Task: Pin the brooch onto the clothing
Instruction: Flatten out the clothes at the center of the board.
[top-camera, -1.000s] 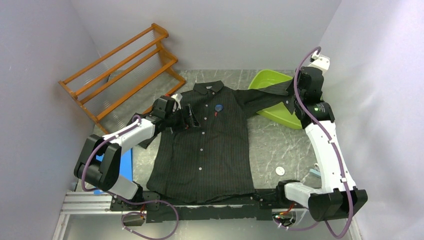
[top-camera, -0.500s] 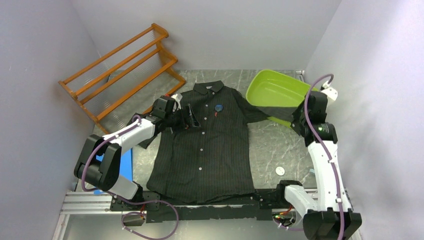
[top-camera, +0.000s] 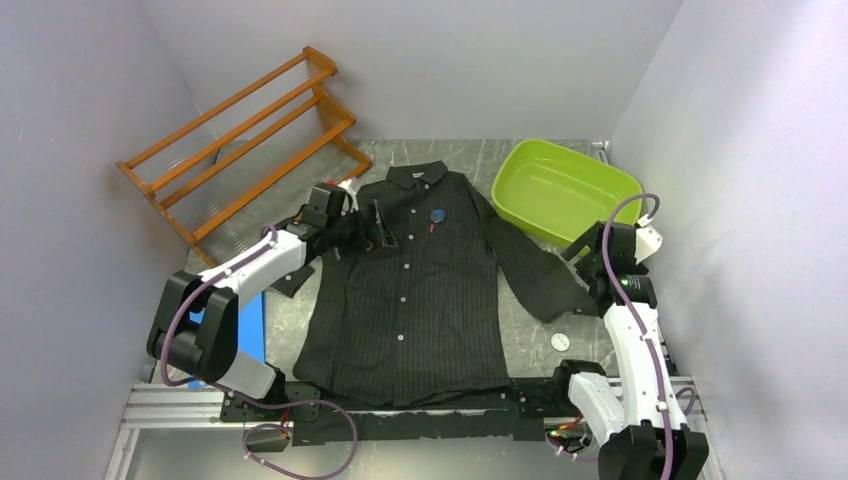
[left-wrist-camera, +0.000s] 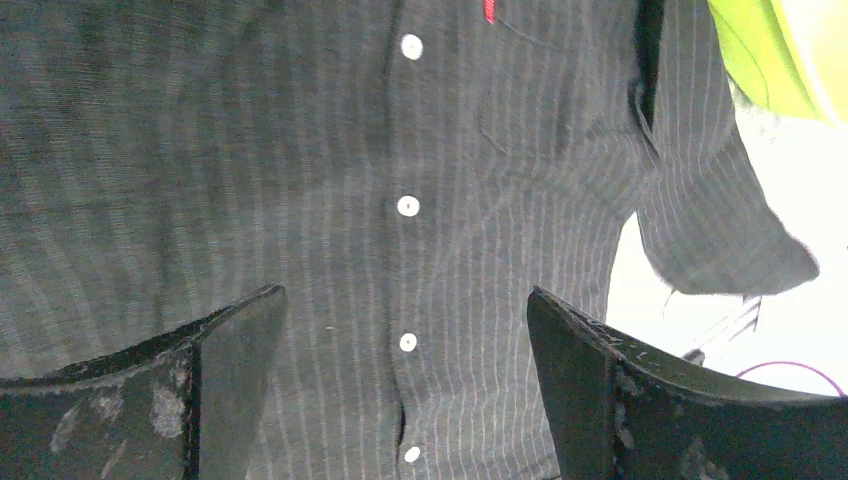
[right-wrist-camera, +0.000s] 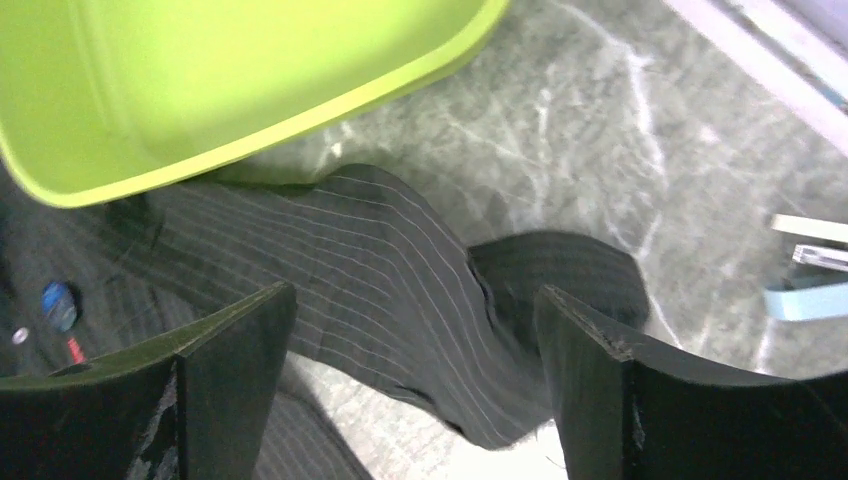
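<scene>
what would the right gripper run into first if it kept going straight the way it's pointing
Probably the shirt sleeve, which lies on the table straight ahead of the open right gripper. How far off it is remains unclear.

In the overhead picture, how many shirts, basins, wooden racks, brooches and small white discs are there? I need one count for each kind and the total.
Shirt: 1
Green basin: 1
Wooden rack: 1
Blue brooch: 1
White disc: 1
Total: 5
</scene>
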